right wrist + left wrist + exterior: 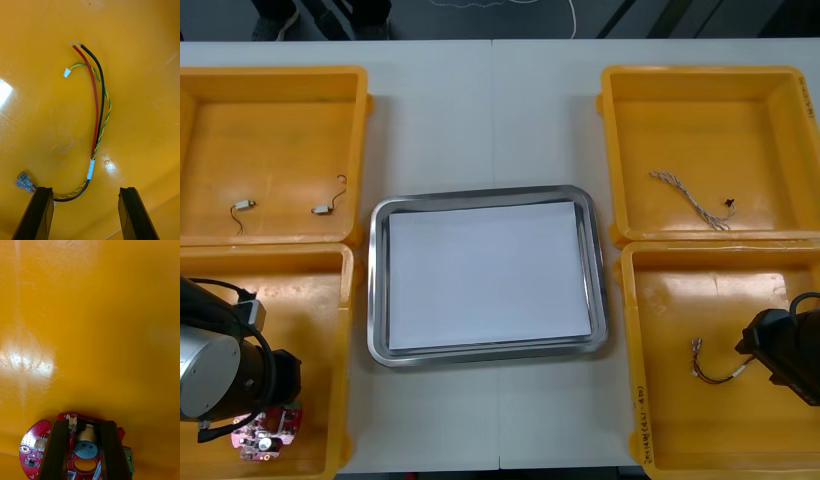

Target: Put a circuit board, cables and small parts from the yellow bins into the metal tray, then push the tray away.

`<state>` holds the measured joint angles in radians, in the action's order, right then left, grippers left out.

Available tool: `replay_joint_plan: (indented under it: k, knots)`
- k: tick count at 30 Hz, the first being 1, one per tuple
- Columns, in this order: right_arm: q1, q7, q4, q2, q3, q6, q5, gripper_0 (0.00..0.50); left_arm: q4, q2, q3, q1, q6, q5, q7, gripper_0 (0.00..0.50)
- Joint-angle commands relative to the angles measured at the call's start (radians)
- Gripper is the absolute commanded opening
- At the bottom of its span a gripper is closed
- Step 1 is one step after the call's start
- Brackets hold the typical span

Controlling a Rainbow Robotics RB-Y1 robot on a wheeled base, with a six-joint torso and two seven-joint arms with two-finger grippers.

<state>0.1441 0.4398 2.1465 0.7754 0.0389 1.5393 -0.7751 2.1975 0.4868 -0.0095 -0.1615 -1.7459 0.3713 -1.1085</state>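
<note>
With the metal tray bare, the left gripper is clamping the red circuit board in the near-left yellow bin, apparently ready for lifting, while the open right gripper is hovering over a red-black cable.

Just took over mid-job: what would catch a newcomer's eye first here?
The left tool clamps a red circuit board in the near left yellow bin. The right tool hangs open over a red and black cable in the near right bin; the white-lined metal tray lies between.
</note>
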Motion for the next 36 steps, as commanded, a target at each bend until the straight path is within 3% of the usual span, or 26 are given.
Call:
replay_joint_plan:
  k: [1,14,36]
  knots:
    - [0.032,-0.033,0.003,-0.033,0.027,-0.018,0.023,0.500,0.007,0.012,-0.015,-0.029,0.011,-0.011,-0.094,0.000]
    - [0.052,-0.027,0.003,-0.107,0.025,-0.022,0.080,0.500,0.028,0.012,0.008,0.002,-0.012,-0.020,-0.097,0.000]
    - [0.060,-0.010,-0.054,-0.145,0.015,-0.085,0.123,0.500,0.100,0.012,0.163,0.103,-0.049,0.015,-0.120,0.000]
